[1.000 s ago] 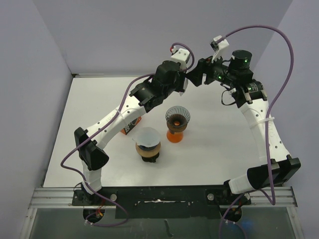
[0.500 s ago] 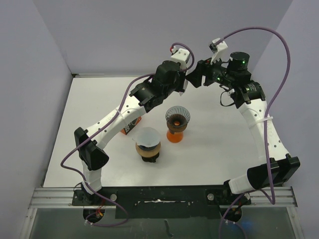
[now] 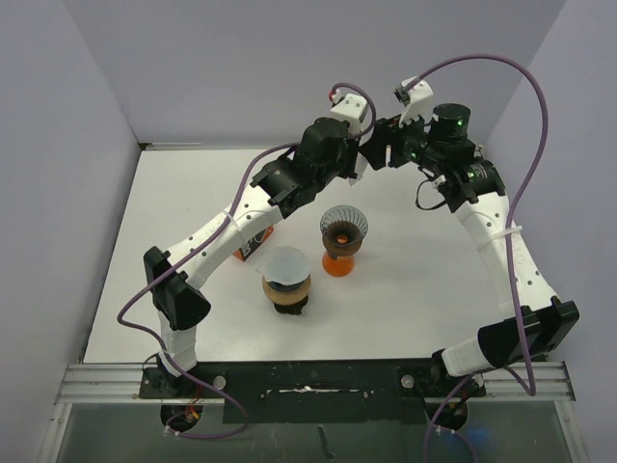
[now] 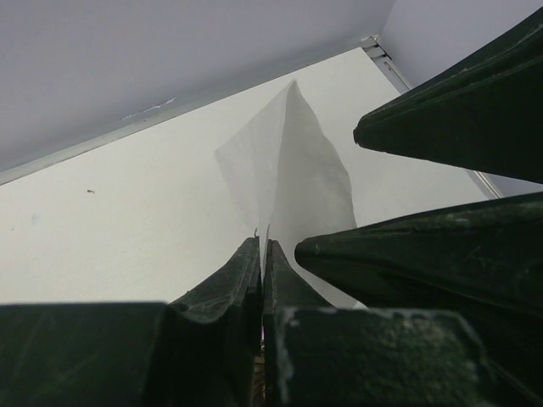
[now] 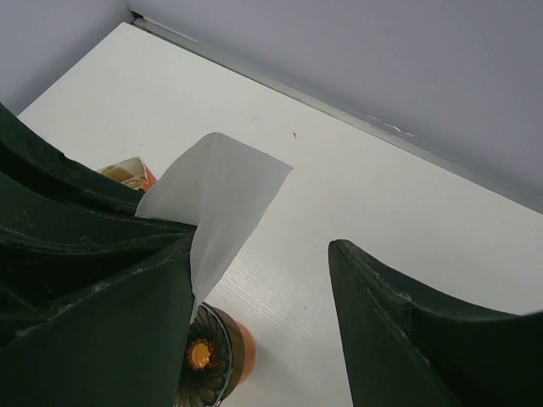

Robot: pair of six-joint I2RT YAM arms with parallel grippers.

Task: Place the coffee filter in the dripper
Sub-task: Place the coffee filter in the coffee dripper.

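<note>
Up high, left claw [image 4: 261, 254] clamped on the white coffee filter [image 4: 293, 170], paper sticking out past its tips, right claw [image 5: 263, 246] apart, just beside it, dripper [image 3: 343, 231] below on the counter [image 3: 183, 212].

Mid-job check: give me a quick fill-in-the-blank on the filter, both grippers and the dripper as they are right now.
1. The left gripper has its jaws ___ on the coffee filter.
2. The right gripper has its jaws ___.
3. The dripper has ___ filter inside it.
4. The dripper's base is coloured ___.
Missing words: shut; open; no; orange.
</note>
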